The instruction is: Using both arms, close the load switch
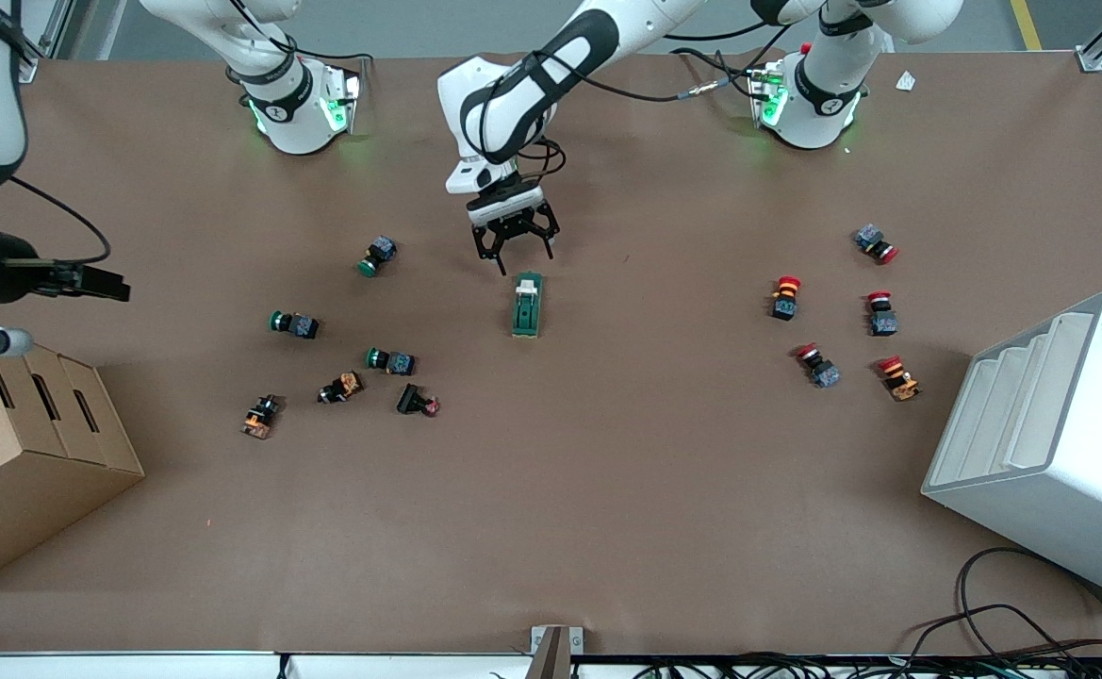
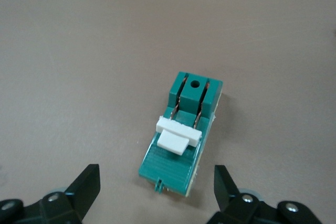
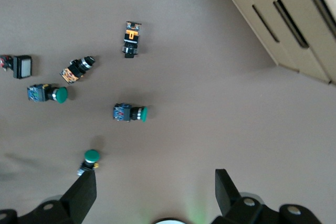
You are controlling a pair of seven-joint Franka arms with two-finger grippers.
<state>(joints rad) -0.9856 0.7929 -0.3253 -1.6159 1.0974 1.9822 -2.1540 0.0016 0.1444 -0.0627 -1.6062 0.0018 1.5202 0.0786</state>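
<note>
The load switch (image 1: 527,306) is a dark green block lying in the middle of the table, with its white lever (image 1: 528,283) at the end toward the robots' bases. My left gripper (image 1: 513,247) is open and empty just above the table, beside the lever end. In the left wrist view the switch (image 2: 184,124) lies between and ahead of the open fingers (image 2: 86,182), untouched, and the lever (image 2: 178,136) sits across two metal blades. My right gripper (image 1: 103,281) is open and empty, high over the right arm's end of the table; it also shows in the right wrist view (image 3: 155,192).
Green, orange and black push buttons (image 1: 294,323) are scattered toward the right arm's end. Several red-capped buttons (image 1: 784,297) lie toward the left arm's end. A cardboard box (image 1: 32,443) and a white stepped bin (image 1: 1050,443) stand at the table's two ends.
</note>
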